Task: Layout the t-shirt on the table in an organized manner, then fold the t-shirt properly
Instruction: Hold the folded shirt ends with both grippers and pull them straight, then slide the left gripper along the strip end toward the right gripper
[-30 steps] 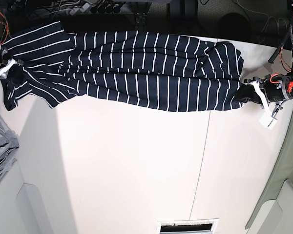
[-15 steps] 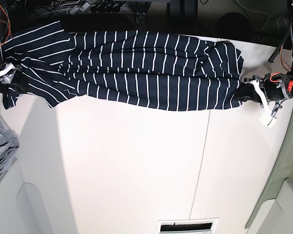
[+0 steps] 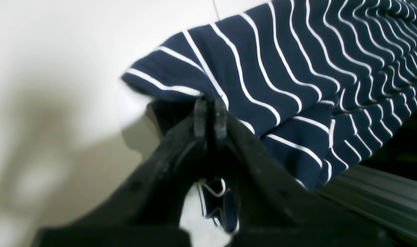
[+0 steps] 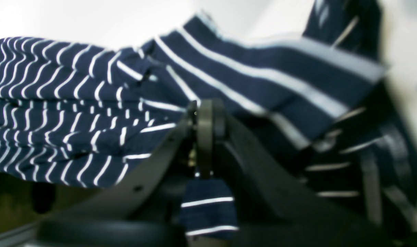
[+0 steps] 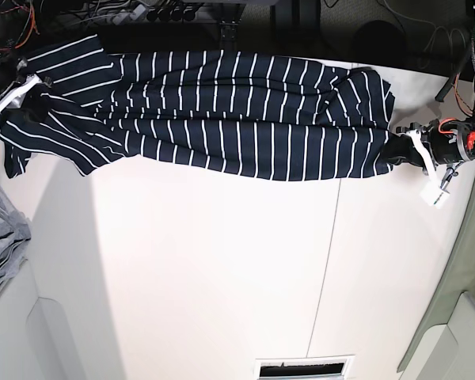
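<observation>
Claws (image 5: 408,146) pinching striped t-shirt (image 5: 237,119) across white table (image 5: 222,269).

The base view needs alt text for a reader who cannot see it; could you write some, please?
A dark striped t-shirt lies stretched along the far edge of a white table, each end pinched by a shut gripper: the left gripper and right gripper. A grey cloth sits at the near-left edge.

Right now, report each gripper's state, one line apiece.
Left gripper: shut on the t-shirt, pinching its edge.
Right gripper: shut on the t-shirt's other end.
</observation>
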Controlling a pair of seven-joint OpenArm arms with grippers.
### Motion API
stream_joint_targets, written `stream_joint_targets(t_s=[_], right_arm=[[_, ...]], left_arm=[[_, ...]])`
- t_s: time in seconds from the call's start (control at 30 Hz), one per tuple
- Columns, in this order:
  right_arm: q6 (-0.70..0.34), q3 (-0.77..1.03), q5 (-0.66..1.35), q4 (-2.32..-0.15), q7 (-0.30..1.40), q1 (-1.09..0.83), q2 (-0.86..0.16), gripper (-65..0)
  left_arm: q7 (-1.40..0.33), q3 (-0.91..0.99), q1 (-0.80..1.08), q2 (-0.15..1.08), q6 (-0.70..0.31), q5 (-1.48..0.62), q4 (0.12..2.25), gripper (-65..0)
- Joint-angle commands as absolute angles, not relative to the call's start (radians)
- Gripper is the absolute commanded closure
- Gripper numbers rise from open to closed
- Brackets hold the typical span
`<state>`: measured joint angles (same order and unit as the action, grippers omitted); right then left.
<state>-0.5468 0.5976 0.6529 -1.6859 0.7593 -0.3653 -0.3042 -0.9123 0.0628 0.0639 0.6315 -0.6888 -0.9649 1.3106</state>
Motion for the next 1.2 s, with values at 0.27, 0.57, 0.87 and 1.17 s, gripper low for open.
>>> stream_joint_targets(t_s=[0.27,0.57,0.87,1.17], right_arm=[[-0.573,0.6,0.636,-1.355,0.647,-0.3,-0.346,0.0],[-0.572,0.6,0.636,-1.292,0.648,-0.213,-0.346,0.0],[-0.572,0.599,0.659,-1.292,0.652,-0.189,-0.346,0.0],[-0.572,0.599,0.699,-1.292,0.659,-0.189,-0.346,0.0]], left_arm=[[-1.031,0.072,0.057,0.74,-0.698,-1.145,1.571,0.0],[-1.137,0.072,0.181,0.833,-0.698,-1.298,1.591,0.0],[-0.984,0.072,0.326,0.814,-0.698,-1.103,1.588,-25.5],[-0.852,0.073,0.331,0.671,-0.634,-0.813,1.574,-29.7]])
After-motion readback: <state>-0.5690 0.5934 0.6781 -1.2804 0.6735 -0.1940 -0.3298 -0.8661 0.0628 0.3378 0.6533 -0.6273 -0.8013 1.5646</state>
